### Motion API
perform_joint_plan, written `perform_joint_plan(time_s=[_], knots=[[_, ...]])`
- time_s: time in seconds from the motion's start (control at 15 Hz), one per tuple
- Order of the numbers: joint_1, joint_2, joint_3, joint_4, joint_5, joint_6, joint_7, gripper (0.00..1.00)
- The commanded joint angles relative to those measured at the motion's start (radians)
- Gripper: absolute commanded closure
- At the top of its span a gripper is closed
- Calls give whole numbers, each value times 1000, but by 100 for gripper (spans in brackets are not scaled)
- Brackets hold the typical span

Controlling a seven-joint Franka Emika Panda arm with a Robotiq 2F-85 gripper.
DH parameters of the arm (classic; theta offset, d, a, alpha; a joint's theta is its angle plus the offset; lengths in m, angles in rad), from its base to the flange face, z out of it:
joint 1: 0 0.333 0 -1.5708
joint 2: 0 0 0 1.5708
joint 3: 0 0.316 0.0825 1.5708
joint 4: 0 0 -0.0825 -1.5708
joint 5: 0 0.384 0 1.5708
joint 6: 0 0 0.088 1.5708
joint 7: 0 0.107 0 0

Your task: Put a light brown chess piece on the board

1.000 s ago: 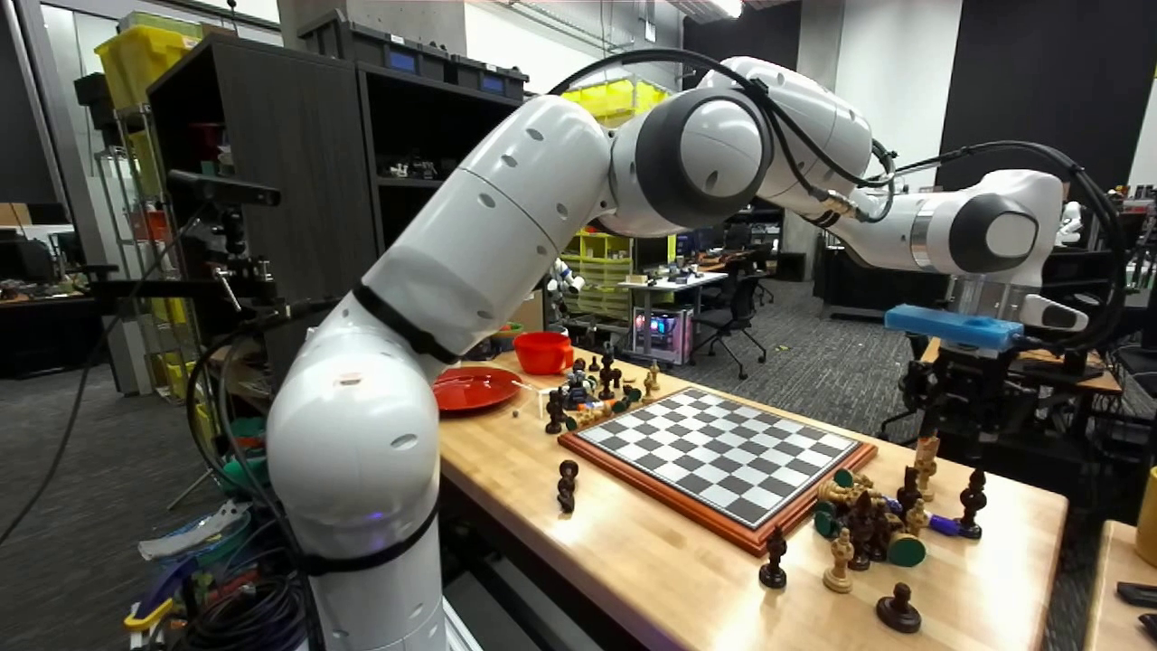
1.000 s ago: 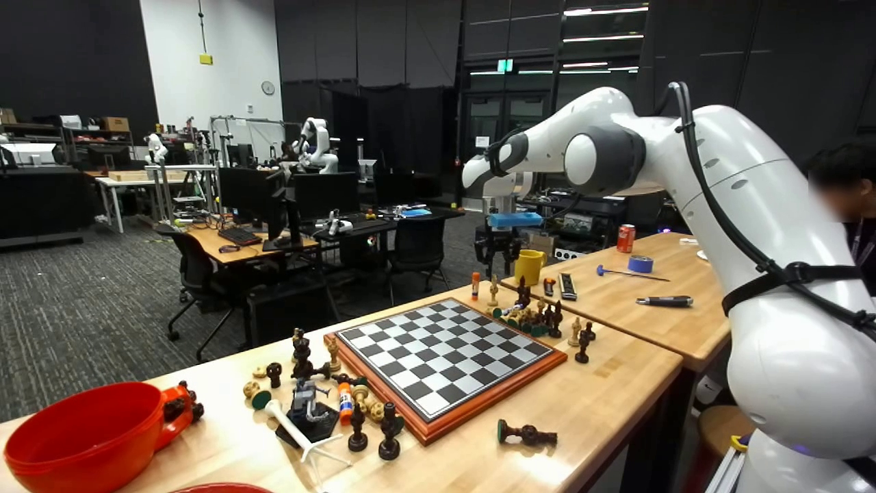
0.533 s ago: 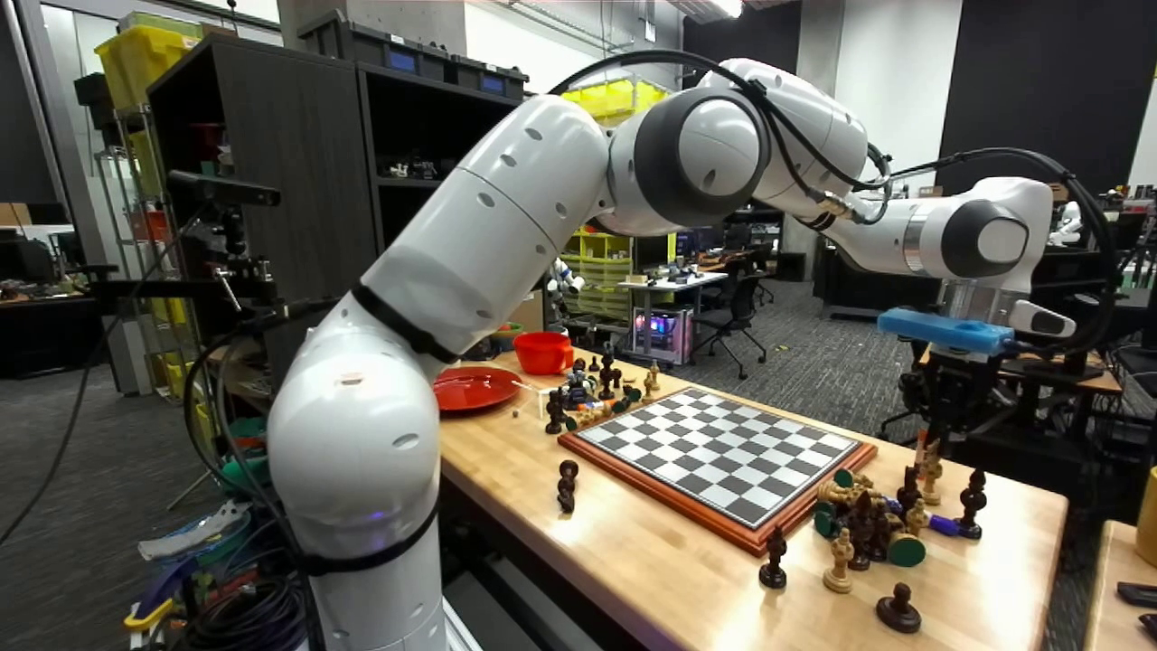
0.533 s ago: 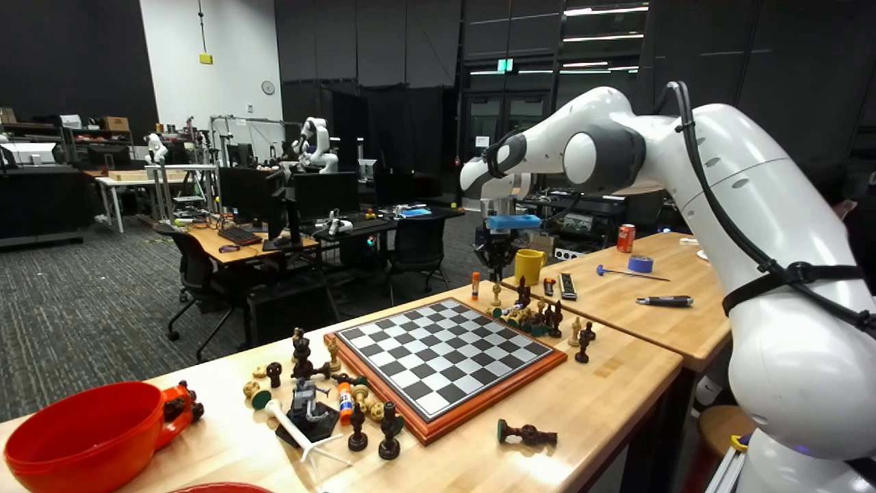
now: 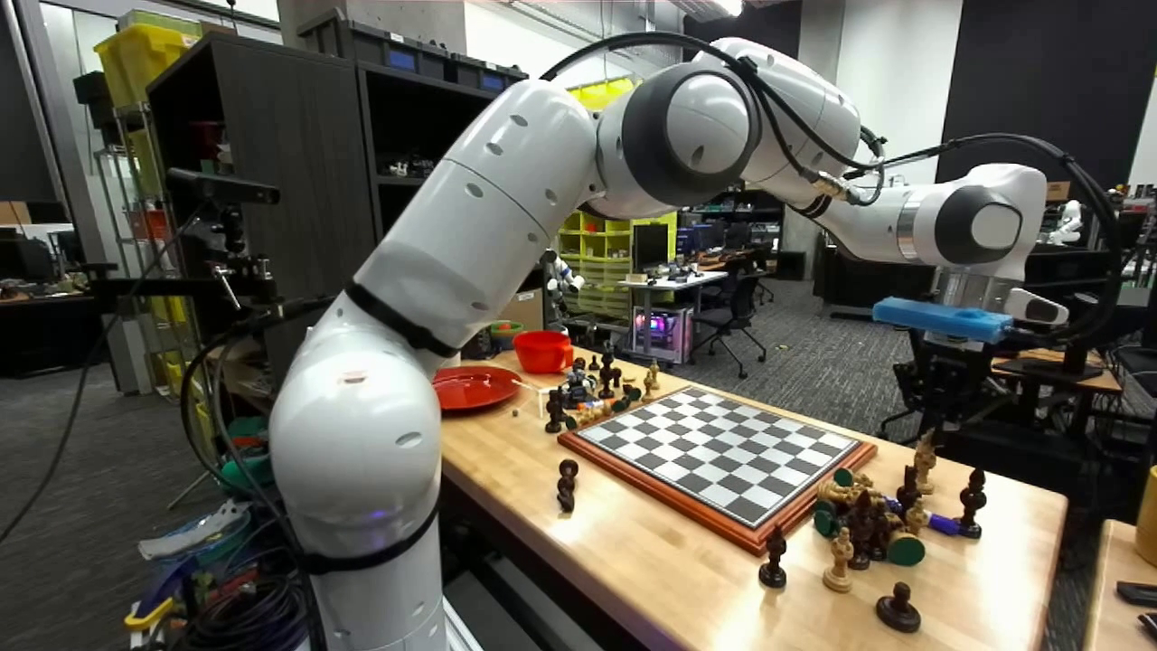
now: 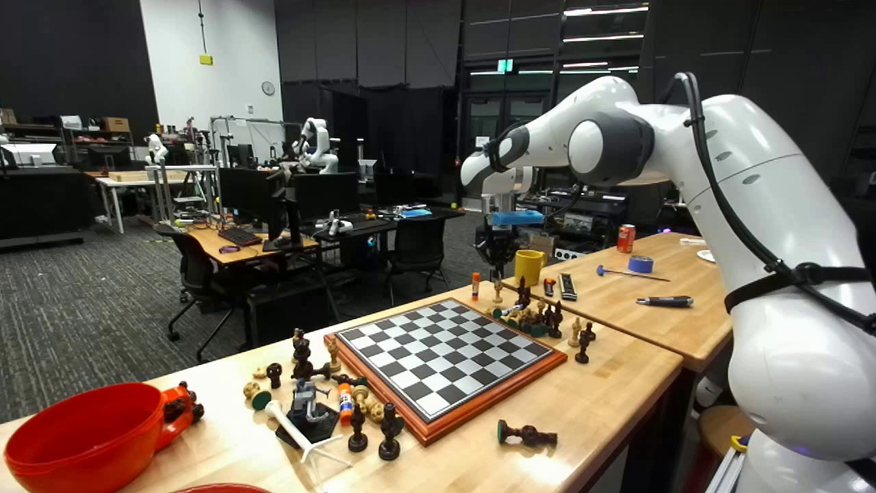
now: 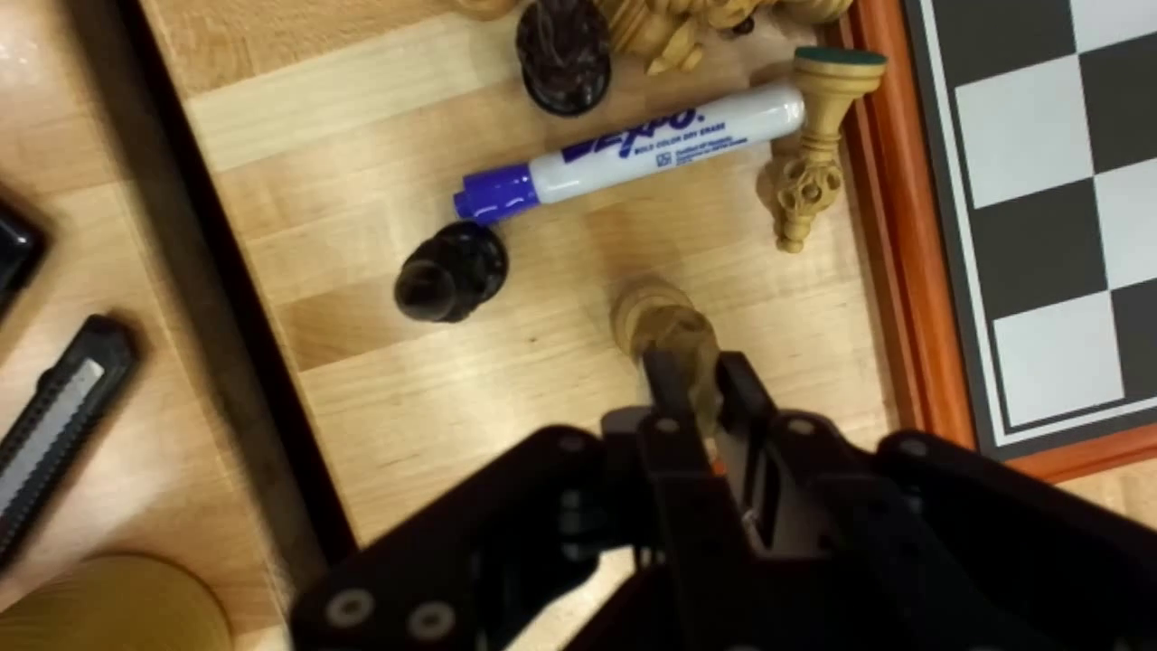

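Note:
A light brown chess piece (image 7: 673, 330) is pinched near its top by my gripper (image 7: 700, 366), whose fingers stand close together on either side of it. In both exterior views the gripper (image 5: 938, 423) hangs above this piece (image 5: 925, 466), which leans slightly; its base looks just off the table. The board (image 6: 445, 356), black and white with a reddish-brown rim, lies flat beside the group. At the right of the wrist view its edge (image 7: 935, 298) shows, apart from the gripper. Several other light brown pieces, such as an upright one (image 5: 839, 561), stand or lie near the board.
A purple-capped marker (image 7: 651, 149), a standing dark piece (image 7: 452, 276) and a toppled light brown piece (image 7: 818, 136) lie close by. An orange glue stick (image 6: 475, 286) stands at the table's edge. A yellow mug (image 6: 529, 267) is on the adjoining table.
My gripper's fingers have come together on the light brown piece as the arm dipped slightly. Since then the arm has risen a little, and the piece has come up with it.

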Motion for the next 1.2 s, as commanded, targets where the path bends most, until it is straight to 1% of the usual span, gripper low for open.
perform_joint_plan(time_s=[0.0,0.13,0.33,0.67,0.87,1.13], knots=[[7,-177,-2,-163,-27,3,-74,97],[-2,-272,10,-242,-44,-15,-150,97],[8,-413,13,-383,-82,-43,-283,97],[51,-609,23,-626,-137,-34,-453,97],[90,-679,29,-730,-115,-27,-505,97],[148,-732,43,-811,-58,-39,-529,97]])
